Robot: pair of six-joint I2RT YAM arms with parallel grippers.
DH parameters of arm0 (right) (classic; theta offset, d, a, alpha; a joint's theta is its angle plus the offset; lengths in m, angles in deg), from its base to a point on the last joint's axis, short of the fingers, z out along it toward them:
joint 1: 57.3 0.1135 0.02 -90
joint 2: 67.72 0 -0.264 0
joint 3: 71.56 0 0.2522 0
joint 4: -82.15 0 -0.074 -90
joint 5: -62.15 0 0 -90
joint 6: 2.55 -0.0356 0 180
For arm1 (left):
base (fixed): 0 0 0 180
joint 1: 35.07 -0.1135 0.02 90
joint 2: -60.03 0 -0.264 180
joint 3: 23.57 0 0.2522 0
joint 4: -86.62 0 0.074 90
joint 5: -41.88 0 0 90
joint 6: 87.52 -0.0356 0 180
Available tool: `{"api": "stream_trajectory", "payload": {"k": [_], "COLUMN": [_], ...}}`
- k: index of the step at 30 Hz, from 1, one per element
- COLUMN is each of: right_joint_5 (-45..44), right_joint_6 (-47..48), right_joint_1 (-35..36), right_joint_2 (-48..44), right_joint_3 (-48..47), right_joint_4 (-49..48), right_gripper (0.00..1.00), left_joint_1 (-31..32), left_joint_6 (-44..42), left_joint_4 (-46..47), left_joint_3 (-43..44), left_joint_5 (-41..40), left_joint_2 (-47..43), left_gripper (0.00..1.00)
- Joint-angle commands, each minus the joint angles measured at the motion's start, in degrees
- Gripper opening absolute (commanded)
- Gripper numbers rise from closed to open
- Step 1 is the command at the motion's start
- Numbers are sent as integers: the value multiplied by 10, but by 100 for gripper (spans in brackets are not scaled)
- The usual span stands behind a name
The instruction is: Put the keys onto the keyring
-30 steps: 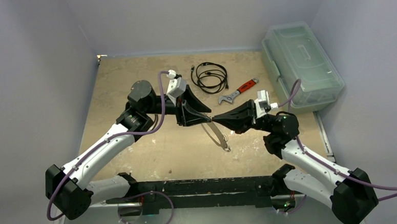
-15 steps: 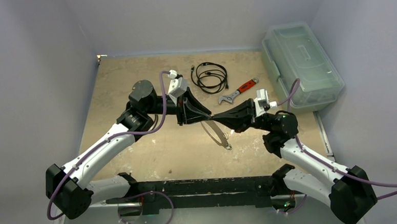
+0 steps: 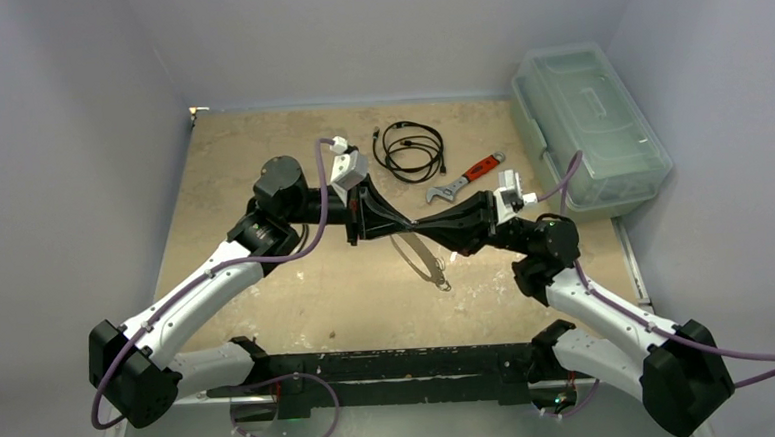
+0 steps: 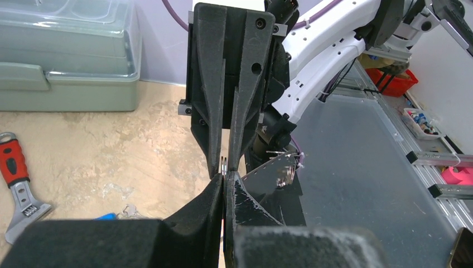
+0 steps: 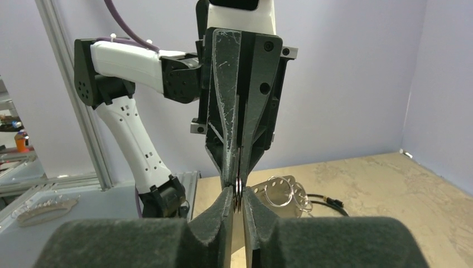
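At table centre the two arms meet tip to tip, the left reaching in from 8 o'clock and the right from 4 o'clock. The left gripper has its jaws drawn down to a slit, nipping a thin metal rim. The right gripper faces it, slightly wider and opening to release the same rim from the opposite side. Both wrist views show that rim edge-on between the two sets of tips. The keyring is thus held at its upper edge by the left gripper alone, and from the pinch it trails toward 5 o'clock over the table. The blue-headed key lies on the table surface below the right gripper, apart from the ring. A pale metal piece lies just beside it, probably the second key, though the finger hides too much to confirm. The coiled black cable lies at 12 o'clock from the pinch and the red-handled wrench at 1 o'clock. The clear plastic box sits at 2 o'clock, at the table's edge.
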State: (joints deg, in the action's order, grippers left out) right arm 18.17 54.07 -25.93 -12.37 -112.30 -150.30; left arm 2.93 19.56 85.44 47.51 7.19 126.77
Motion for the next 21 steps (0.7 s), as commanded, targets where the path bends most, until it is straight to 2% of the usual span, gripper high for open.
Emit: {"api": "stream_trajectory", "payload": {"k": [1,7,12,21], "right_joint_5": [4,-1,-18,-44], "right_joint_6": [4,43,100,193], "right_joint_1": [8,8,7,7], "right_joint_2": [-9,-26,-55,-89], "right_joint_3": [-13,-19,-31,-60], "right_joint_4": [-3,64,160,310], "right_gripper": [20,30,37,35], "left_joint_1": [3,4,4,4], "left_joint_6": [-20,-26,-34,-50], "left_joint_4": [-21,-29,-38,-60], "left_joint_3": [15,16,17,22], "left_joint_5": [-52,-57,-63,-75], "left_joint_2": [4,3,3,3], "left_gripper": [0,0,0,0]}}
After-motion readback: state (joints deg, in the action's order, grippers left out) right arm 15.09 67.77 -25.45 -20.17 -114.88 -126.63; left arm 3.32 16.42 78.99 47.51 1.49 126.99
